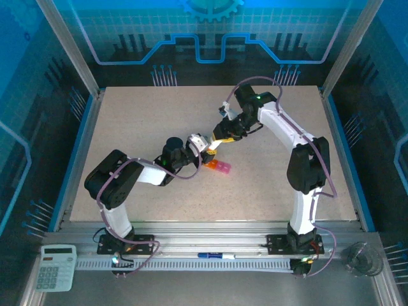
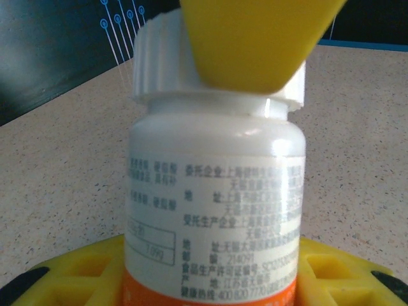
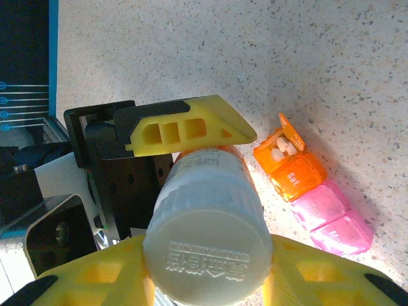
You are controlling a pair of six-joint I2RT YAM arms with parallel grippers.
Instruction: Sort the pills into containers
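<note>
Containers (image 3: pixel 312 197) lie on the worktop (image 3: pixel 357 76), orange lid (image 3: pixel 290 127) open over white pills (image 3: pixel 280 150), while left fingers (image 2: pixel 83 271) clamp the white bottle (image 2: pixel 217 210) and right fingers (image 3: pixel 89 280) close on its cap (image 3: pixel 207 252), presumably to unscrew it.

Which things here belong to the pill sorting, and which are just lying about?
Part of the job:
pill bottle
pill box strip
white pills in its open orange compartment

Lying about:
calculator
pen
clear cup
</note>
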